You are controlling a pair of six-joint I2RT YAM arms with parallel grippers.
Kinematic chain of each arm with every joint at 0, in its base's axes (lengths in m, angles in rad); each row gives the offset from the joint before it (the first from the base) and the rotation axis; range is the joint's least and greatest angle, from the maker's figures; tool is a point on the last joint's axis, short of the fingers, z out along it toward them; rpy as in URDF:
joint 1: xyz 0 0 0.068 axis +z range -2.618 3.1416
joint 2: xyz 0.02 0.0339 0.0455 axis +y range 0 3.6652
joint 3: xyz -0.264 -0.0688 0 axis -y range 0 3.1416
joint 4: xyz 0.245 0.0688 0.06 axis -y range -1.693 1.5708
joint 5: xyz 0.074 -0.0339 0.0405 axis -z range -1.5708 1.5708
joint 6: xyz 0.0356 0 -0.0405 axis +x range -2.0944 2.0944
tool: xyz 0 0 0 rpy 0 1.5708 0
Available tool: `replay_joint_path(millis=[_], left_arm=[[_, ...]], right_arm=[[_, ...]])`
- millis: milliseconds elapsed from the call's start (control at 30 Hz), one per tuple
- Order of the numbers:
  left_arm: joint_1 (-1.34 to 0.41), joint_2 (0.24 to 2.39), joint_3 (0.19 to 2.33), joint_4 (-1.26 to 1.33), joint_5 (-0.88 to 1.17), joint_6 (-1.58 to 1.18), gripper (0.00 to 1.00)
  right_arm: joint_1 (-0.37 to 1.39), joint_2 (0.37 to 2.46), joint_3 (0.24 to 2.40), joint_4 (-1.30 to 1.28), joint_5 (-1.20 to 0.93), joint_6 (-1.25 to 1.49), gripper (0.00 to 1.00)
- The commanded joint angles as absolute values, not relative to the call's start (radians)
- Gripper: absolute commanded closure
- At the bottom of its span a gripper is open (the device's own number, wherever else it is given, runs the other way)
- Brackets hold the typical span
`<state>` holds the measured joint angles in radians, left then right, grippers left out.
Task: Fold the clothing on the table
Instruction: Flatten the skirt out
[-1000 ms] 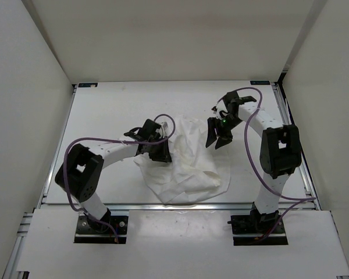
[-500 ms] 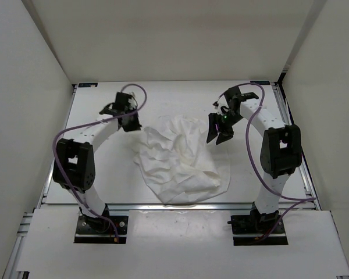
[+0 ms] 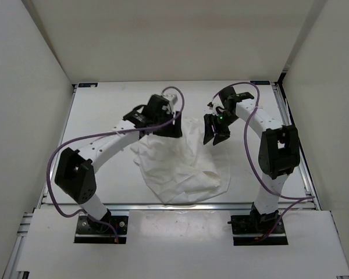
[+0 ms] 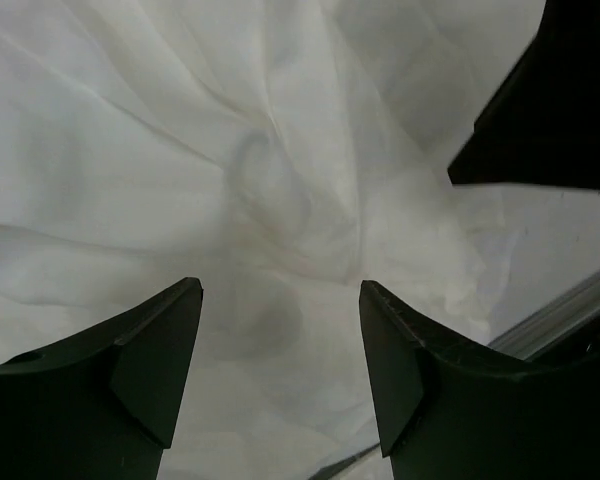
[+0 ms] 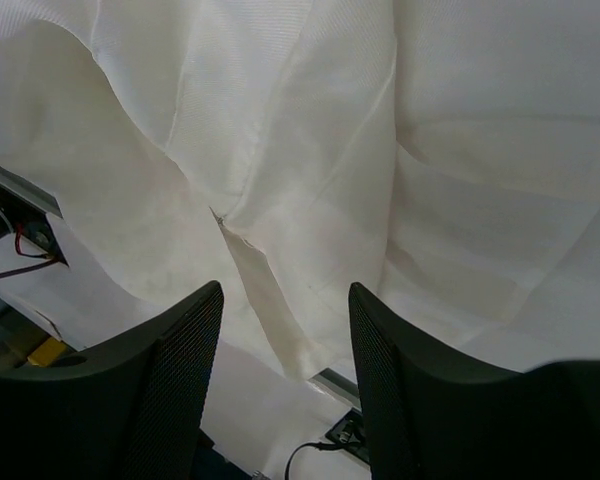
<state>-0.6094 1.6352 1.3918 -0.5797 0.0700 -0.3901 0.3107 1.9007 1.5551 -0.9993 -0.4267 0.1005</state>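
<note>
Back from the far left, my left pincer [image 3: 167,128] hangs wide over the clothing [image 3: 186,165] mid table [image 3: 99,122], right pincer [image 3: 215,129] wide too; limp, light, slippery, so I'd pinch its far hem

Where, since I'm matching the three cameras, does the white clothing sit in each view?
Top external: the clothing lies at the picture's centre.
Left wrist: clothing fills the frame beyond the left tool.
Right wrist: clothing fills most of the frame beyond the right tool.
Shared landmark: the aluminium rail, lower right in left wrist, left edge in right wrist.
</note>
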Motion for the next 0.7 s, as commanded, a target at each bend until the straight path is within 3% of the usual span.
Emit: replay_joint_path(millis=[0,300,333,467,667], left_arm=[[-0.676,1.597,1.307,-0.615,0.031,-0.442,0.25],[-0.779,1.684,1.207,-0.572,-0.069,-0.448,0.28],[-0.779,1.693,1.192,-0.539,-0.061,-0.449,0.35],[-0.761,1.717,1.187,-0.491,-0.005,-0.453,1.0],[-0.516,1.736,1.486,-0.564,0.035,-0.362,1.0]], right_arm=[[0.313,1.872,1.548,-1.025,-0.407,0.09,0.41],[0.279,1.807,1.49,-1.017,-0.377,0.098,0.42],[0.276,1.807,1.482,-1.012,-0.38,0.1,0.42],[0.274,1.781,1.467,-1.011,-0.37,0.114,0.45],[0.262,1.761,1.443,-0.973,-0.435,0.129,0.46]])
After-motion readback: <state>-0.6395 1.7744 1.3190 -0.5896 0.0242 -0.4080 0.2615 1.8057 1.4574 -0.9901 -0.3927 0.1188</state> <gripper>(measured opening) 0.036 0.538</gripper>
